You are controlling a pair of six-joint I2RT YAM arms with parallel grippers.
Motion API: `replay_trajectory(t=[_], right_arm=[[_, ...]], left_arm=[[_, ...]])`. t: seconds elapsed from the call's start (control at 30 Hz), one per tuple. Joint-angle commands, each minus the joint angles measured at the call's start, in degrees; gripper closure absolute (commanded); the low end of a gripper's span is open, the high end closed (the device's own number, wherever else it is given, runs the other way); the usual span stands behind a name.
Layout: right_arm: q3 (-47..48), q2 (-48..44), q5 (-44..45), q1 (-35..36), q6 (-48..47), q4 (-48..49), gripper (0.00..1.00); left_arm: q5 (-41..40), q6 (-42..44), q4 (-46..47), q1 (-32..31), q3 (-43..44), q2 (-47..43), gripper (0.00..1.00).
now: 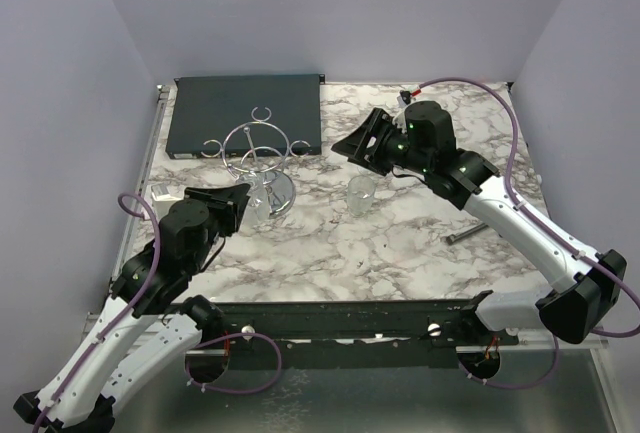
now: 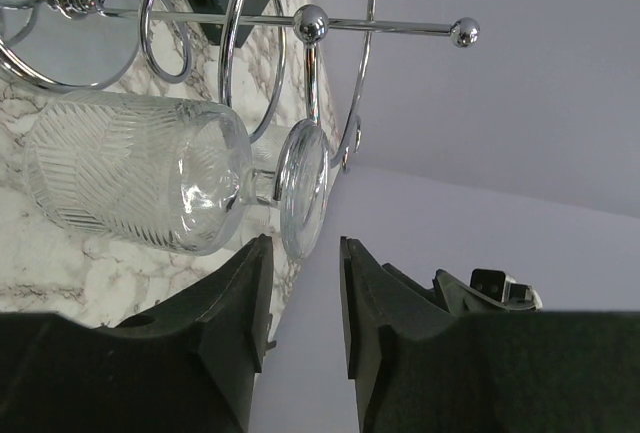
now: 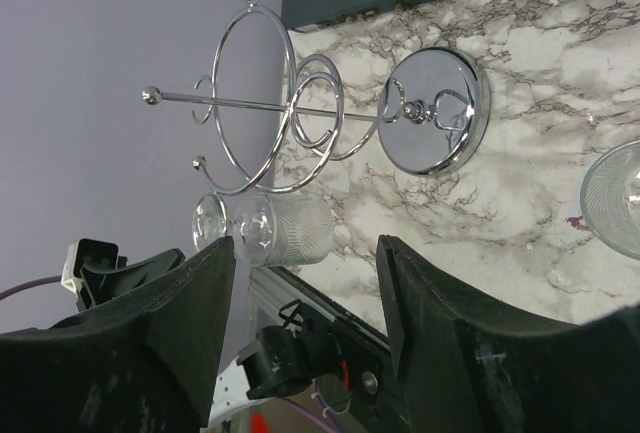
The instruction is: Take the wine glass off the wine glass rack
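Marble counter (image 1: 400, 253), seen from above and from both wrists. A flat dark box (image 1: 245, 113) is laid along the far edge, at the left. The left arm (image 1: 150, 283) is extended toward the near side of the wine glass rack (image 3: 430, 113), which is stood just in front of the box. The right arm (image 1: 520, 223) is bent inward from the right, well apart from the rack.

The rack is shown with its round shiny base on the counter, its post upright and its ring of wire loops above. The wine glass (image 2: 140, 173) is hung upside down from the loops on the side facing the left arm, foot uppermost and ribbed bowl toward the counter.

The left jaws are held partly open, with a narrow gap. The rim of the glass's foot is seen at the mouth of that gap, and nothing is gripped.

The right jaws are partly open and nothing is held.

A second glass (image 1: 361, 196) is stood on the counter between the rack and the right arm. A small dark bar (image 1: 466, 236) is laid near the right arm.
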Motion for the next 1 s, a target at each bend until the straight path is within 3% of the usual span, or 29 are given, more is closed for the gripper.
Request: replay_trajectory(t=[0.0,0.5,0.77,0.9,0.97], right_arm=[[0.34,-1.98,1.6,0.27,-0.3,0.73,0.35],[-0.58,-2.87,1.73,0.24,0.0,0.85,0.35],[-0.94,-2.96,1.73,0.31,0.01,1.07,0.35],[-1.02,-2.79,1.81,0.3,0.06,1.13,0.35],[-1.02,-2.69,1.82,0.25,0.09,1.19,0.35]], left_arm=[[-3.04,0.25,0.91,-0.09,-0.59,0.56,0.62],[-4.4,0.7,2.59,-0.1,-1.51,2.1,0.72],[-4.1,1.18,2.49,-0.11,-1.48,1.57,0.84],[-3.62,1.75,2.36,-0.11,-0.75,1.07,0.98],[-3.27,1.98,2.24,-0.09,-0.19,0.93,1.0]])
